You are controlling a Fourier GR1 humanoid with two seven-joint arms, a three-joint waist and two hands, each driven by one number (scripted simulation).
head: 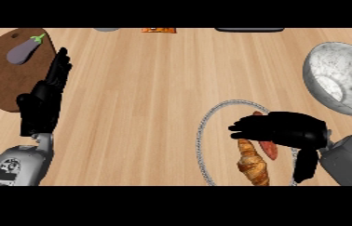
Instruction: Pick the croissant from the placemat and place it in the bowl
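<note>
A golden-brown croissant lies on a round placemat with a grey braided rim at the lower right. My right hand hovers over the croissant's upper end, fingers pointing left and only slightly bent. Its thumb hangs down to the right of the croissant, apart from it. The hand is open and hides the croissant's top end. A grey speckled bowl stands at the right edge, above the hand. My left hand rests open at the left edge, fingers up.
A reddish elongated item lies on the placemat beside the croissant, partly under my right hand. A purple eggplant sits on a brown board at the upper left. Small objects line the counter's far edge.
</note>
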